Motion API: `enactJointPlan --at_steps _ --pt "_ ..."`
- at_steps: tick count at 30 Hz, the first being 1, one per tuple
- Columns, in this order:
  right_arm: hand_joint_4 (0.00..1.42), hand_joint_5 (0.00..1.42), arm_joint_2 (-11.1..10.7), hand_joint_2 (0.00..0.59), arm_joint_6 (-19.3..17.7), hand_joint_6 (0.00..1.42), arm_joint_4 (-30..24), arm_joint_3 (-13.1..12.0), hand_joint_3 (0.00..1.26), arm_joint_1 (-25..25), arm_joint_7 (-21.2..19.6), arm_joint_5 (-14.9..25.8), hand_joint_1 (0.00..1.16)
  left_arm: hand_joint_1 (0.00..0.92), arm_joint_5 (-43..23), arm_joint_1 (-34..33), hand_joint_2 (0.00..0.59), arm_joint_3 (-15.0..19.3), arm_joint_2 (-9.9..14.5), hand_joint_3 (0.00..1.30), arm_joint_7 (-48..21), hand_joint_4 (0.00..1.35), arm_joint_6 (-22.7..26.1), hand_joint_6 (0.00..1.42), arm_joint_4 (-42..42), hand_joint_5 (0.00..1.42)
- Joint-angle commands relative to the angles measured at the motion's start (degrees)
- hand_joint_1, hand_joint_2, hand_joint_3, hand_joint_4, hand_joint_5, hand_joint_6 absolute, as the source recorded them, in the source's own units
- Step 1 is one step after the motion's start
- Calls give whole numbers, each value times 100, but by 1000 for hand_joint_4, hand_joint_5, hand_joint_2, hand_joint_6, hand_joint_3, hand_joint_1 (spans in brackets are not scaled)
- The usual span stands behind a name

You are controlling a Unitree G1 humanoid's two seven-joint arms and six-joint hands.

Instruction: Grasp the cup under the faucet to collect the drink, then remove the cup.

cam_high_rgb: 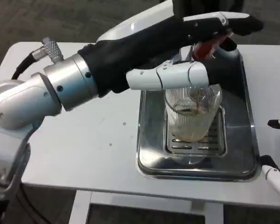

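Cup (192, 119) sits centre-right of the frame, upright on the slotted grate (195, 140) of the steel tray (150, 135), with a shallow layer of brownish drink in its bottom. The left hand (186, 51) reaches in from the left: one white finger passes over the top of the cup, and the upper fingers stretch above it toward the red tap lever (206, 46) at the top. The hand does not grip the cup, but I cannot tell whether it rests lightly against it; the far side of the glass is hidden by the palm.

To do this step well, I'd judge the cup wants holding level and steady under the faucet (196, 58) until more has run in, since the fill looks low. Then lift straight up off the grate and draw it toward the near edge, keeping it upright so nothing slops.

Nearest the camera, lower right, the right hand (279, 154) waits at the desk (84, 140) edge, fingers apart and holding nothing, well clear of the tray. Farther back, the tray's raised lip and the faucet overhead are the likely snags: tilt early and the rim could catch the spout. The dispenser body (144, 23) rises behind the arm at the top.
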Motion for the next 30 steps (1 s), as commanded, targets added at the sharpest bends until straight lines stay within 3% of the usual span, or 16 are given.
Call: enactJointPlan --at_steps 1,5,8,22,30 --pt "0 0 31 485 50 50 -74 31 114 66 -53 34 412 0 241 257 69 -264 162 168 -323 110 -19 158 69 216" --pt "0 0 71 479 58 70 -65 -8 99 40 -126 214 417 0 305 262 69 -269 180 167 -340 110 -71 159 64 216" --pt "0 11 196 453 -25 86 -27 -146 51 40 -379 686 422 0 297 284 69 -263 189 167 -355 110 -78 159 62 216" --pt "30 132 368 312 -1021 200 492 -538 5 167 -1558 2466 502 0 296 274 74 -264 190 166 -350 110 -58 160 64 216" --pt "34 144 173 256 -1502 237 1248 -472 5 -148 -1910 3012 572 0 308 285 74 -263 197 166 -349 110 -61 160 65 211"
